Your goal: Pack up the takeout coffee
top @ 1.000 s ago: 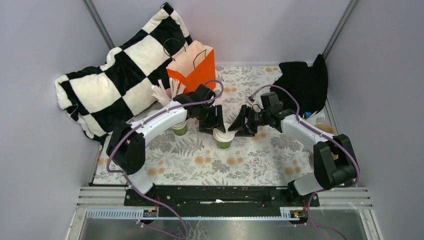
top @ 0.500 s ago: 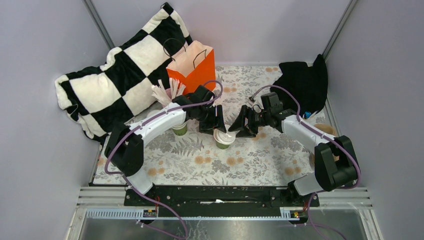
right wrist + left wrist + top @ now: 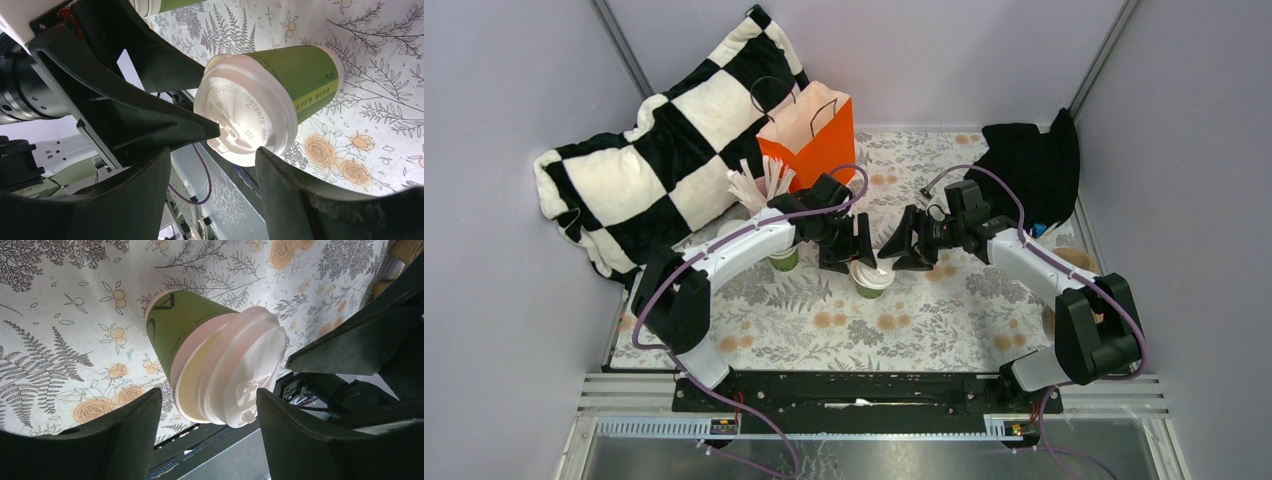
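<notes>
A green cup (image 3: 871,288) with a white lid (image 3: 870,272) stands mid-table; the lid looks a little askew. My left gripper (image 3: 852,252) is open, its fingers either side of the lid in the left wrist view, where cup (image 3: 192,335) and lid (image 3: 240,375) sit just beyond the gripper (image 3: 209,396). My right gripper (image 3: 902,252) is open close to the lid's right side; in its wrist view the lid (image 3: 245,117) lies beyond the gripper (image 3: 214,155). A left finger tip (image 3: 212,131) touches the lid. A second green cup (image 3: 783,260) stands behind my left arm.
An orange paper bag (image 3: 809,135) stands open at the back, next to a checkered pillow (image 3: 654,160). A pink cup of white sticks (image 3: 759,185) is by the bag. Black cloth (image 3: 1029,165) lies at back right, with beige-rimmed cups (image 3: 1074,258) by the right edge.
Both grippers have opened slightly at the middle cup, hardly moving otherwise. The lid, flat a second ago, now looks tilted.
</notes>
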`<state>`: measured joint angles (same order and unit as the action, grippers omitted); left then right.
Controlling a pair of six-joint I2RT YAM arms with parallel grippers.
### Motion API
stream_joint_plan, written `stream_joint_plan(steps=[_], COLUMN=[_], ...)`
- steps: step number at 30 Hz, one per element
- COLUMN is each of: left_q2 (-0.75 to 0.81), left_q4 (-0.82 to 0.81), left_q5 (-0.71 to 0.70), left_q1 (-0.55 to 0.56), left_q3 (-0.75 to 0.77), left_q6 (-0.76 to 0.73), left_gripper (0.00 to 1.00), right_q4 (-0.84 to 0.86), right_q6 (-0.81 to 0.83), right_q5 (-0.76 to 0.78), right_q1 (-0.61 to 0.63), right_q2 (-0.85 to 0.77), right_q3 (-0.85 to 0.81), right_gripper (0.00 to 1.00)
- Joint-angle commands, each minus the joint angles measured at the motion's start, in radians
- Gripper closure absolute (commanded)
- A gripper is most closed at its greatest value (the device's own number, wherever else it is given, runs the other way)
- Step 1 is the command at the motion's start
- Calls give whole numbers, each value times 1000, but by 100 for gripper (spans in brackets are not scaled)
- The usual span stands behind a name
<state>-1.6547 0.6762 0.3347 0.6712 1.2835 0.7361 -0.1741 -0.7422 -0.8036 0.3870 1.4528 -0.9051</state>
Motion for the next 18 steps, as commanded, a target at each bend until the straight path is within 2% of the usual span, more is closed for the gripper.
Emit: stream_joint_plan(steps=[1,3,5,18], left_q2=[56,62,60,56], left_q4=[-40,-40,-41,-40], left_q5=[7,-1,-2,4], left_q1=[-1,0,0,0], left_q3=[-10,-14,-16,-5], left_q6=[4,3,3,-4], left_gripper=[27,29,31,39], right_q4=[-109,-161,-159,-62], right_q6=[80,98,94,47], right_q5=[84,137,126,50], right_q1=[10,9,7,14], right_q2=[-51,-63,-55,23], right_q3=[-79,-80,-63,-67], right_gripper=[30,26,22,27])
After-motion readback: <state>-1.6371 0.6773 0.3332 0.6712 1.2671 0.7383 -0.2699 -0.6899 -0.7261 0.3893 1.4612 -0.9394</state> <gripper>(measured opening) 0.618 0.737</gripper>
